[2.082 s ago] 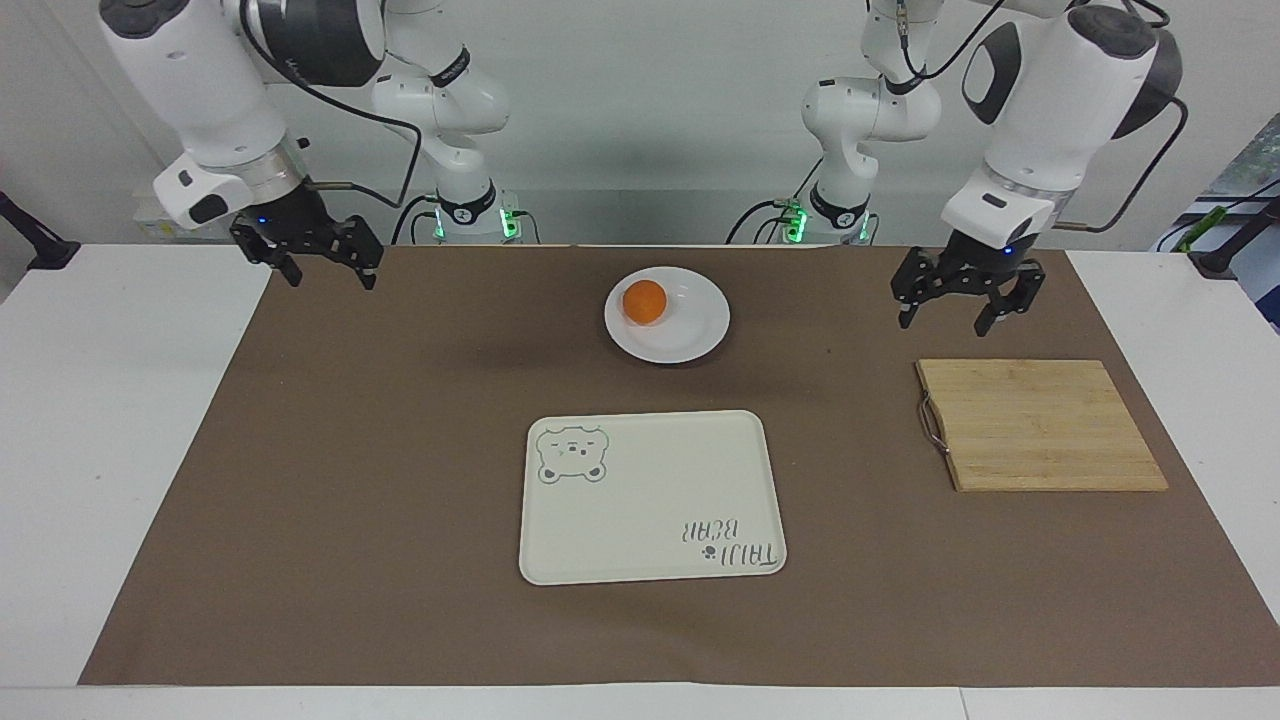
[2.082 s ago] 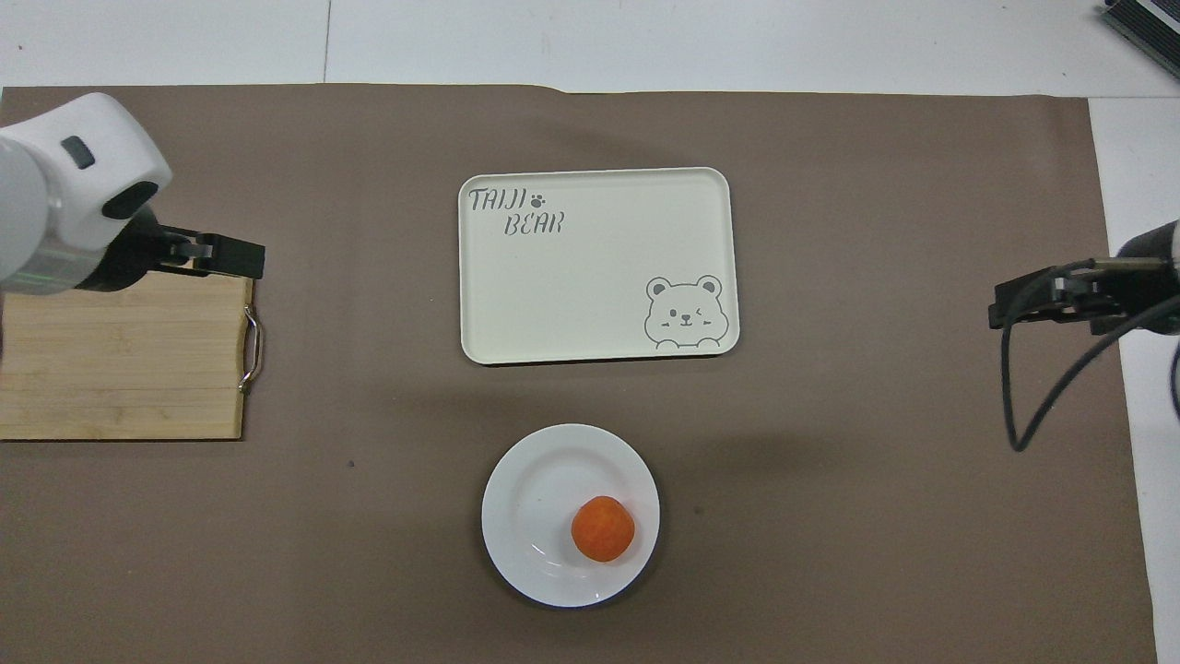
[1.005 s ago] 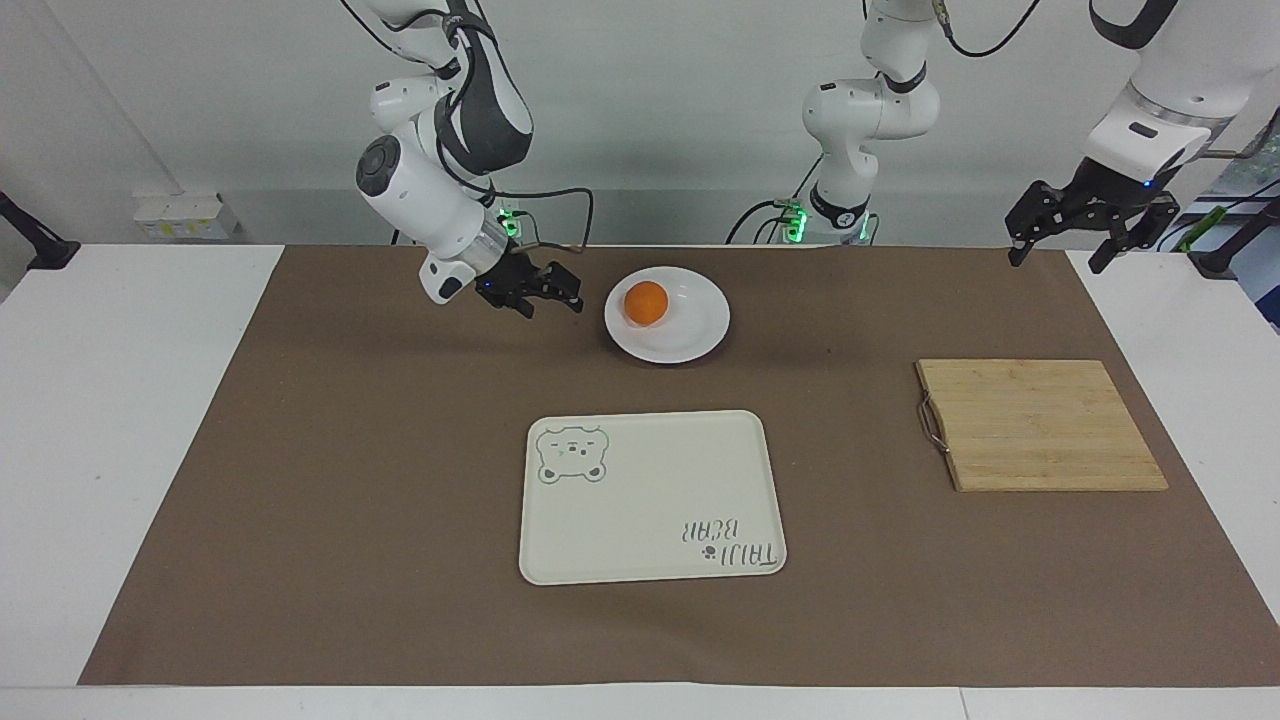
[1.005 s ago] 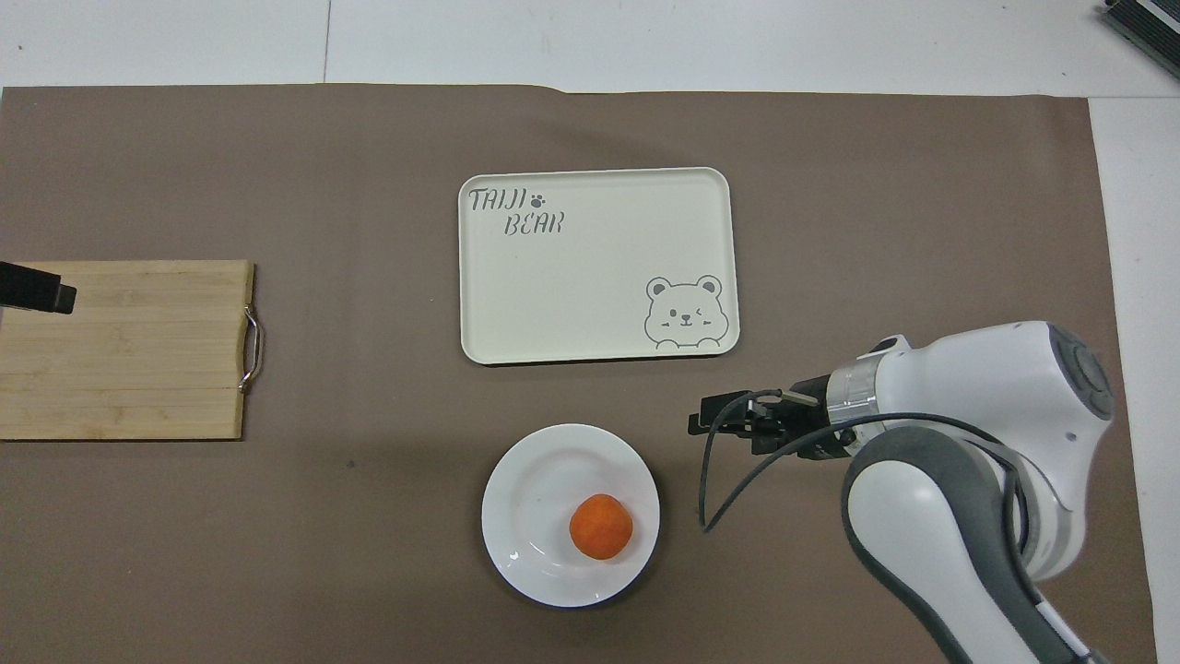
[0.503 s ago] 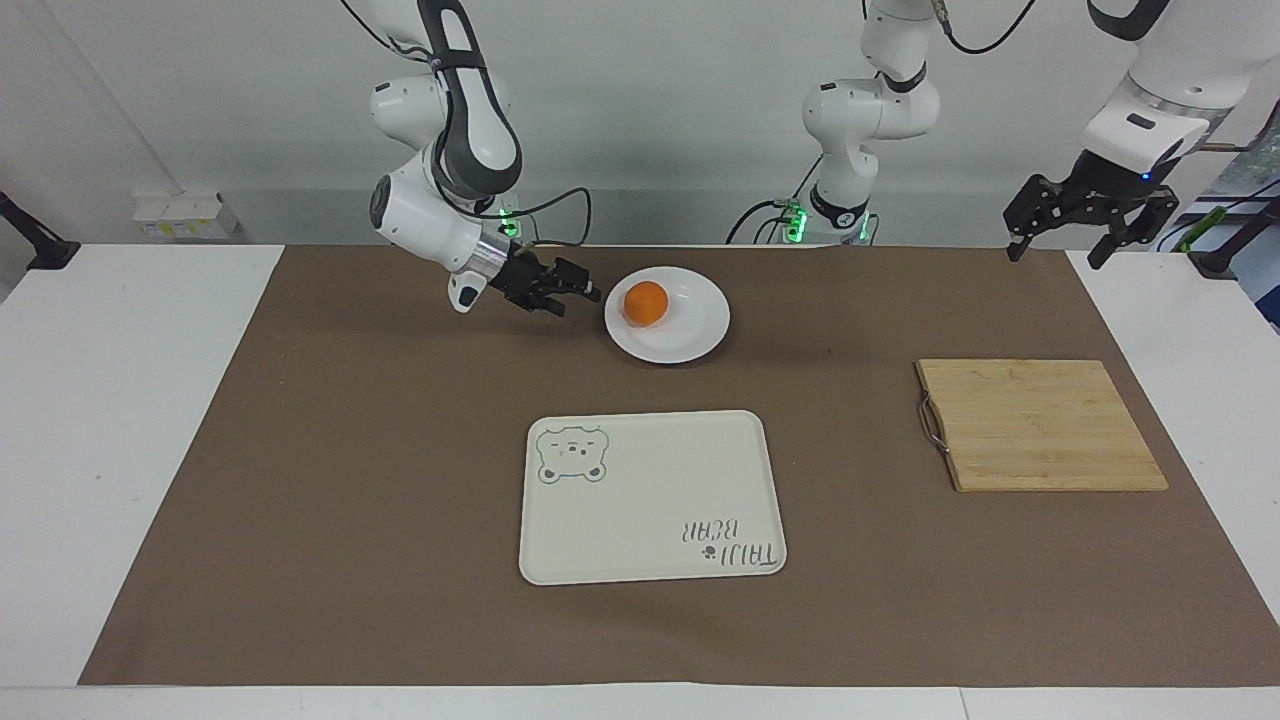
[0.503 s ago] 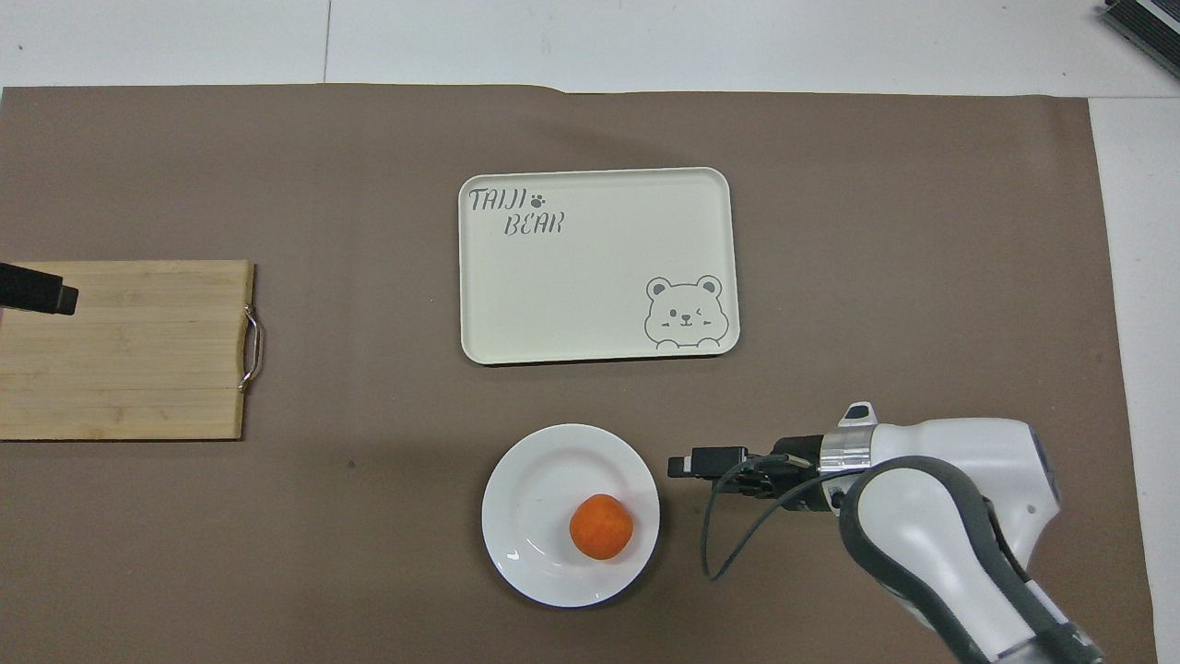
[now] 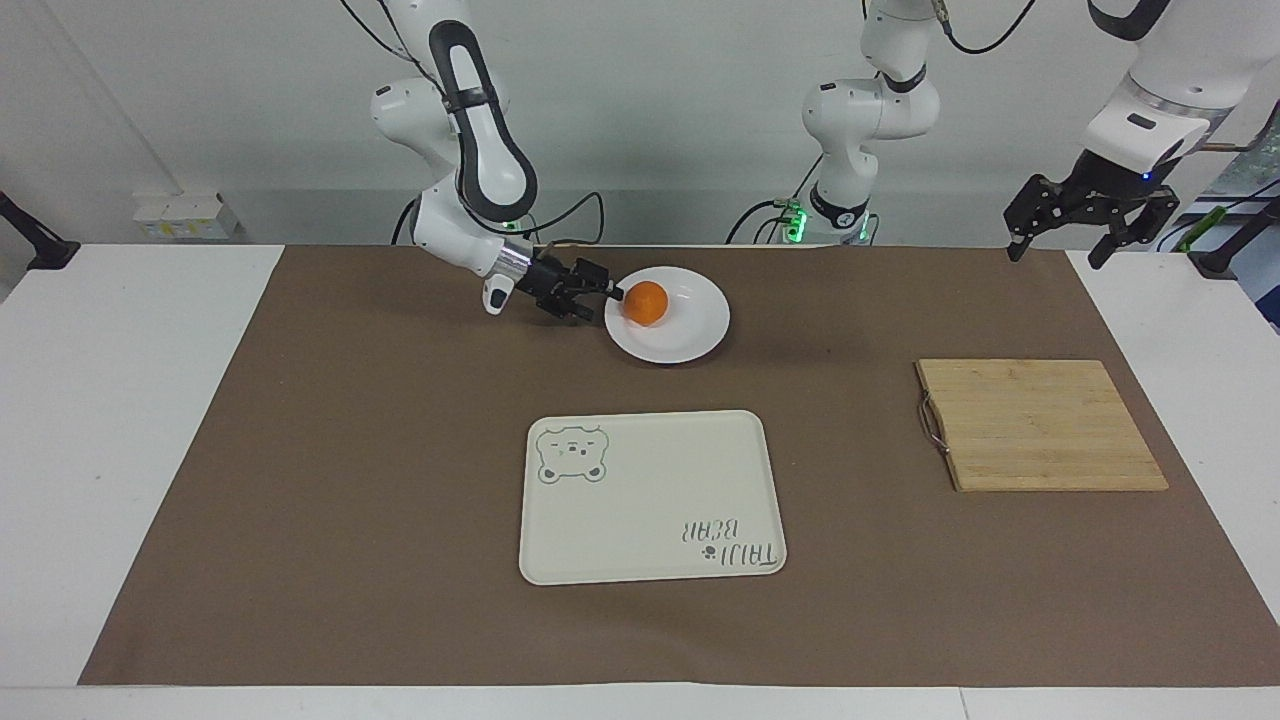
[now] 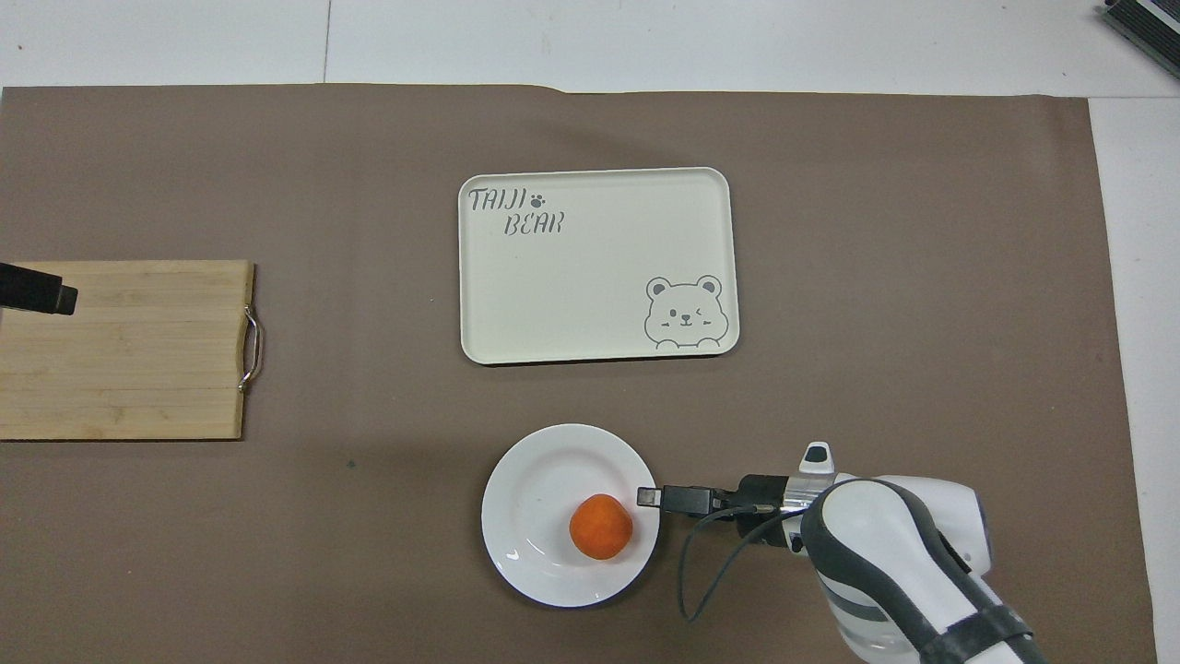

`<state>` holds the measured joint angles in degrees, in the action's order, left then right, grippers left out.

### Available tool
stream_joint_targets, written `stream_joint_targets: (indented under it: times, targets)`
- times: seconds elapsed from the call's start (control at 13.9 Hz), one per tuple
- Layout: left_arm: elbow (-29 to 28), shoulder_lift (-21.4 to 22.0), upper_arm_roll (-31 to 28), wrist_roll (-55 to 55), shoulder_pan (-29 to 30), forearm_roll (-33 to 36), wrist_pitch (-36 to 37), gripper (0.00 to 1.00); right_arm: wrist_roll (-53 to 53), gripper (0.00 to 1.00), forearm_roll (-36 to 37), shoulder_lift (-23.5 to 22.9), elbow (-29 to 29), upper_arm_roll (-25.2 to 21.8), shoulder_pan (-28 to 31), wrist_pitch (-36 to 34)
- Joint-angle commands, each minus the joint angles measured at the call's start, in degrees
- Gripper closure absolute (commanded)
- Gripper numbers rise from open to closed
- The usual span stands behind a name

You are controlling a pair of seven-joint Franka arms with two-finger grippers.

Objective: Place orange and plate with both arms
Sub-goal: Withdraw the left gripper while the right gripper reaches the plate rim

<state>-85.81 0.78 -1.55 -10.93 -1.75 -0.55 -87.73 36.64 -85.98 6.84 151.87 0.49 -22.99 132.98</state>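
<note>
Now the orange (image 7: 645, 302) sits in the plate (image 7: 690, 335), off-centre toward the right arm's end; the plate rests on the brown mat (image 7: 350, 480), nearer to the robots than the tray (image 7: 650, 497); the right gripper (image 7: 605, 291) is low at the plate's rim, slanting down, its fingers apart, tips just beside the orange, holding nothing; whether a tip touches the fruit I cannot tell; in the overhead view one fingertip (image 8: 648, 498) shows at the rim; the left gripper (image 7: 1058, 247) hangs high over the table edge at the left arm's end, fingers apart and empty, waiting; the board (image 7: 1040, 425) lies on the mat toward that end, its metal handle facing the tray.
</note>
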Motion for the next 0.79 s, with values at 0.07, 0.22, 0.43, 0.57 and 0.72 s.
stream_joint_targets:
  times: [0.07, 0.22, 0.43, 0.57, 0.72]
  targets:
    - [0.4, 0.4, 0.3, -0.4, 0.5, 0.8, 1.2, 0.0, 8.1, 0.0, -6.9, -0.4, 2.2, -0.1, -1.6, 0.7]
    - [0.4, 0.3, 0.3, -0.4, 0.5, 0.8, 1.2, 0.0, 11.2, 0.0, -10.7, -1.2, 2.6, -0.1, -2.6, 1.8]
    - [0.4, 0.3, 0.3, -0.4, 0.5, 0.8, 1.2, 0.0, 12.7, 0.0, -12.2, -2.2, 2.5, -0.1, -3.7, 2.2]
    - [0.4, 0.3, 0.3, -0.4, 0.5, 0.8, 1.2, 0.0, 12.5, 0.38, -12.3, -2.4, 2.3, -0.1, -3.6, 2.3]
    - [0.4, 0.3, 0.3, -0.4, 0.5, 0.8, 1.2, 0.0, 12.3, 0.65, -12.3, -2.4, 2.3, -0.1, -3.7, 2.4]
